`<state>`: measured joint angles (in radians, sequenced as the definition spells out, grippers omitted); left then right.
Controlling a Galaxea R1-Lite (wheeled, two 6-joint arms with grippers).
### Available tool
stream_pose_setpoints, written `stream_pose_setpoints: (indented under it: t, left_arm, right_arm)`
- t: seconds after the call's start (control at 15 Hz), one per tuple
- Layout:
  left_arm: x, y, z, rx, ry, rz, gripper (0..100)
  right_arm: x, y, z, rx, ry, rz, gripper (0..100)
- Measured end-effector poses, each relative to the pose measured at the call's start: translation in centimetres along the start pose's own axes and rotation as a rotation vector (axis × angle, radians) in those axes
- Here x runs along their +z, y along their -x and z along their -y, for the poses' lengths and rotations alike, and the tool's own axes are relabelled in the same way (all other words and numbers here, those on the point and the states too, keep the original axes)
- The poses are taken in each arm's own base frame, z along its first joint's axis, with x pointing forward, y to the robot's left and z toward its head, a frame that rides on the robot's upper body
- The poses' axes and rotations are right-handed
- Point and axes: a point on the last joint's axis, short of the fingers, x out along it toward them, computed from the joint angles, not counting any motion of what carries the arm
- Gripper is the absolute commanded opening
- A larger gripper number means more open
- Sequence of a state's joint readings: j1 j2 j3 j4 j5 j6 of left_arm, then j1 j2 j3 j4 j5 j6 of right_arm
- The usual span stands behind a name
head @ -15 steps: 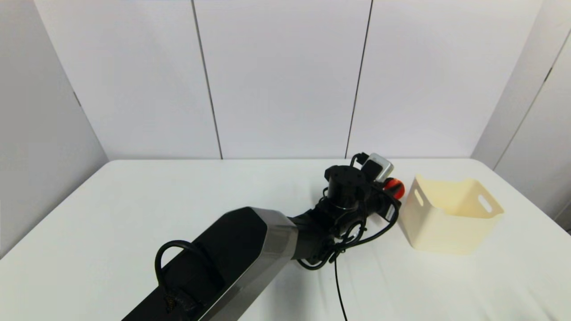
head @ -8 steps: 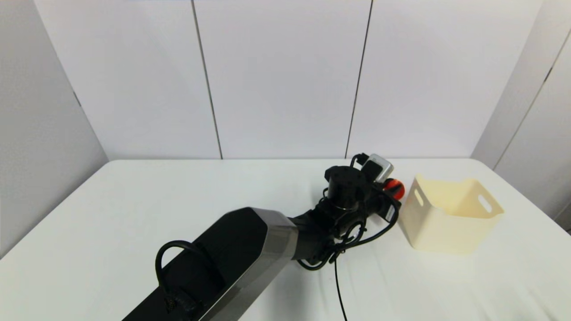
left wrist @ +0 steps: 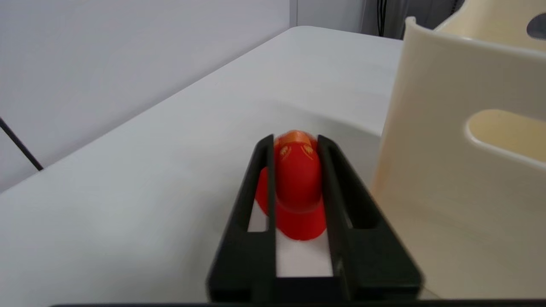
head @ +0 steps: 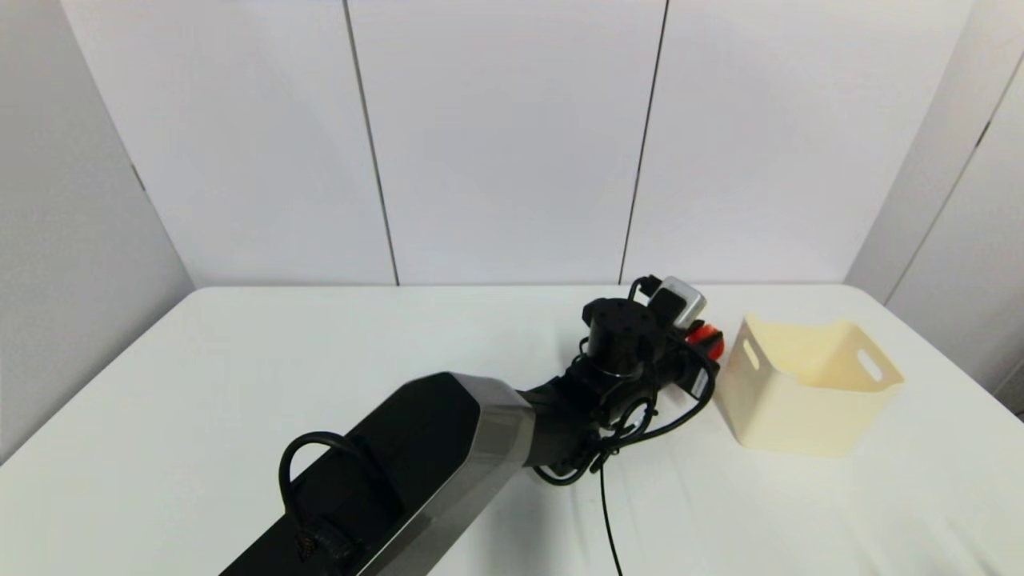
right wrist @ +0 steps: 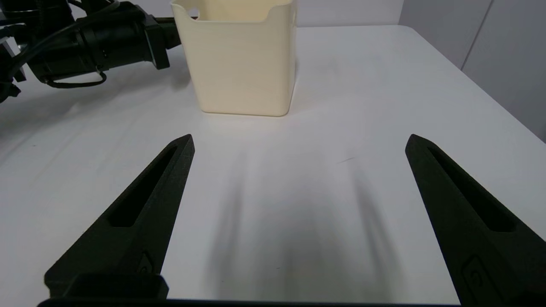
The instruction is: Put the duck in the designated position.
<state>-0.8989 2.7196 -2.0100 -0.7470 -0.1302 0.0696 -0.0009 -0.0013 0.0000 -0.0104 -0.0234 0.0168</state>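
The small red duck (left wrist: pixel 296 183) sits between the two black fingers of my left gripper (left wrist: pixel 294 143), which is starting to open. In the head view the duck (head: pixel 709 339) peeks out past the left wrist, just beside the far-left corner of the cream bin (head: pixel 808 384). The bin's wall (left wrist: pixel 460 170) rises right beside the gripper in the left wrist view. I cannot tell whether the duck touches the table. My right gripper (right wrist: pixel 298 143) hangs open low over the table, short of the bin (right wrist: pixel 241 64), with nothing between its fingers.
The left arm (head: pixel 448 448) stretches across the white table (head: pixel 240 384) from the near edge toward the bin, trailing a black cable (head: pixel 608 512). Grey wall panels stand behind the table. The left arm's wrist (right wrist: pixel 98 38) shows beside the bin in the right wrist view.
Slightly less of the duck's red shows beside the left wrist than before. The left arm and the bin have hardly moved.
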Motion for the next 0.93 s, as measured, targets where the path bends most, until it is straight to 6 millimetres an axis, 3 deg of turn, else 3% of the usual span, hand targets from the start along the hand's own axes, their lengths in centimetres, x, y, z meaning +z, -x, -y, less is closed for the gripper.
stream_pose_setpoints:
  t: [0.6, 0.73, 0.93]
  left_arm:
    - [0.2, 0.1, -0.5, 0.010, -0.003, 0.004, 100]
    - [0.8, 0.4, -2.0, 0.036, -0.009, 0.012, 100]
    - [1.7, 1.2, -5.8, 0.106, -0.048, 0.026, 100]
  right_arm:
    - [0.0, 0.0, 0.0, 0.000, 0.000, 0.000, 100]
    - [0.0, 0.0, 0.0, 0.000, 0.000, 0.000, 100]
    - [0.0, 0.0, 0.0, 0.000, 0.000, 0.000, 100]
